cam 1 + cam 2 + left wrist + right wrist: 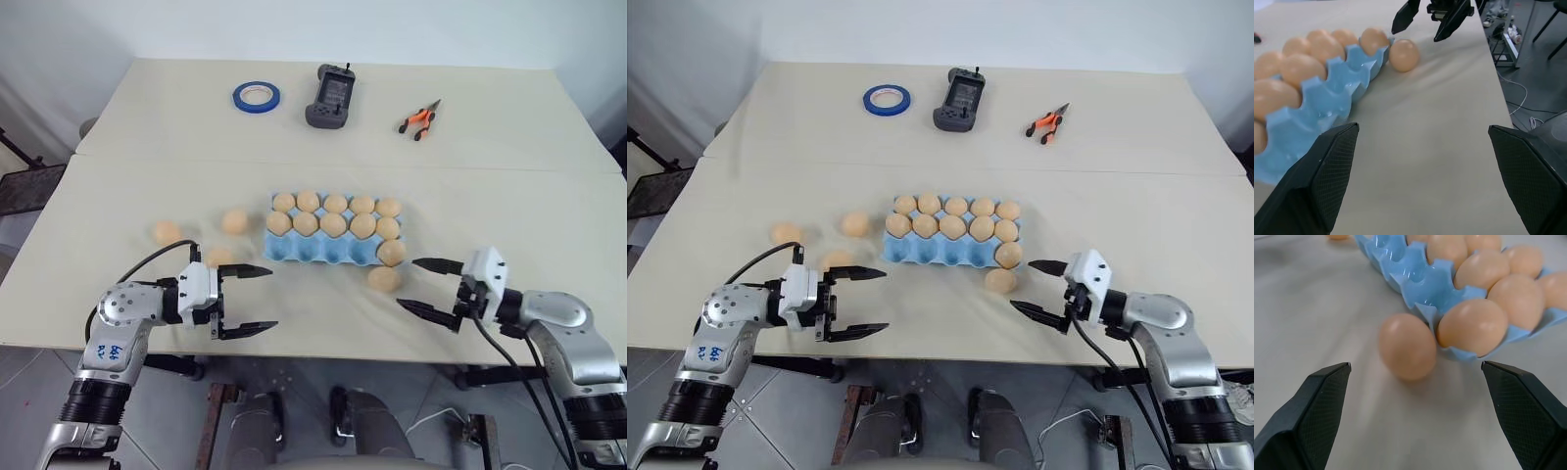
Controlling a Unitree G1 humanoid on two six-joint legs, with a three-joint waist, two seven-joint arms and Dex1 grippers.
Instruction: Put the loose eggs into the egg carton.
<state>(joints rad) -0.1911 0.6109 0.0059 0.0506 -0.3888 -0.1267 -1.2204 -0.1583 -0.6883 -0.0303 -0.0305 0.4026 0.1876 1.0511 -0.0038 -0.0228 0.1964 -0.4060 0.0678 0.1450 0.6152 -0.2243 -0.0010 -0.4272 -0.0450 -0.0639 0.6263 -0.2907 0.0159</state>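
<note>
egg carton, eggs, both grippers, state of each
egg carton: lidless, eleven cups filled, four front-row cups empty
loose eggs, left of the carton: three on the table
loose egg by the carton's right front corner: on the table
left gripper: open, empty
right gripper: open, empty

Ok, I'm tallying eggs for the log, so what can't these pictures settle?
- Egg behind the left gripper: partly covered in the head views.
- Egg carton: cut off by the left wrist view's edge.
- Handheld device: markings too small.
- Egg carton's filled cups: their bottoms hidden by the eggs.
</note>
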